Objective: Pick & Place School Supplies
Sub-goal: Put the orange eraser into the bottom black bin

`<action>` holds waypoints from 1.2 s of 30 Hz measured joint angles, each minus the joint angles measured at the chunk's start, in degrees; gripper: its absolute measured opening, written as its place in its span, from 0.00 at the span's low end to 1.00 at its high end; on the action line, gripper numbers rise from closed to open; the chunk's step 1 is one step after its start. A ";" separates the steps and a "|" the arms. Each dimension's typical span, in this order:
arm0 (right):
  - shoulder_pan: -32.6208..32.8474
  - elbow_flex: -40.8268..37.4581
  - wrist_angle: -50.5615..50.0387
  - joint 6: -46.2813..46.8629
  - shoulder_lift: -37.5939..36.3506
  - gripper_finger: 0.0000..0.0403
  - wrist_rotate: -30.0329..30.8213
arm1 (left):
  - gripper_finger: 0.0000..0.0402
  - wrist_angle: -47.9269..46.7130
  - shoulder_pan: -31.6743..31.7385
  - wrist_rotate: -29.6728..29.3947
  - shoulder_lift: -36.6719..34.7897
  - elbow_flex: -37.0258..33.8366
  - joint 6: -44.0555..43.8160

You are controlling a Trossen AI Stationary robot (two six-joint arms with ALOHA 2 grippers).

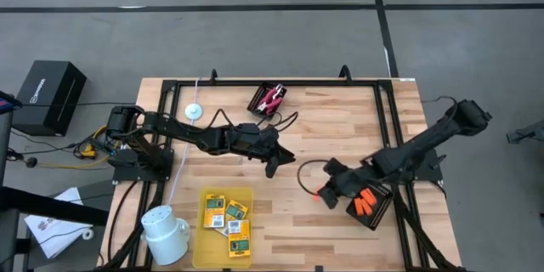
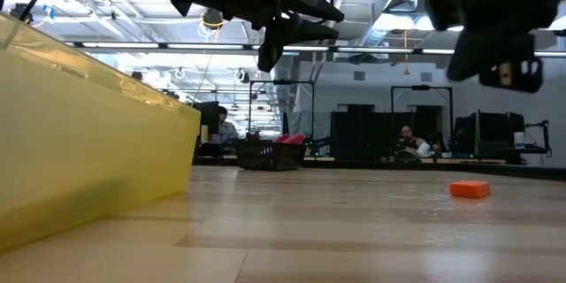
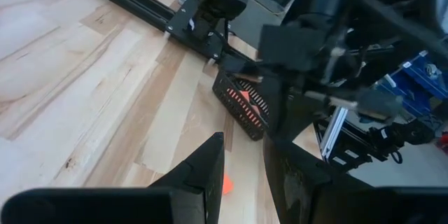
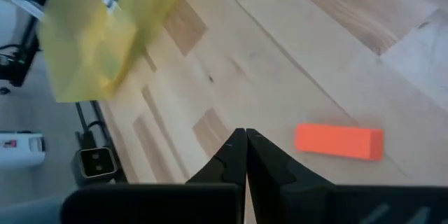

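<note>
- Right gripper (image 4: pixel 245 140), lower right of the high view, pinched closed on nothing; the orange piece (image 4: pixel 339 142) lies beside it, missed.
- Left gripper (image 3: pixel 241 164) waits mid-counter, partly open, empty.

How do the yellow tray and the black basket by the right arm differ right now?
The yellow tray is solid-walled, sits near the table's front edge beside the white mug, and holds flat yellow-and-green packets. The black basket is mesh, lies on the right side under the right arm, and holds stubby orange pieces. Both rest on the wooden table.
</note>
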 joint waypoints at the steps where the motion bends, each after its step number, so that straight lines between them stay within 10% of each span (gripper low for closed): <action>1: -0.98 0.00 0.17 -0.77 0.60 0.00 -1.39 | 0.24 0.06 0.00 0.00 0.00 0.00 0.00; 15: -7.43 0.00 -1.53 -9.63 8.21 0.00 -15.83 | 0.24 -5.23 0.50 -2.56 0.00 0.02 0.29; 36: -8.59 -0.08 -6.03 -16.94 10.22 0.00 -15.89 | 0.24 -7.06 2.02 -2.58 -0.02 -4.06 0.03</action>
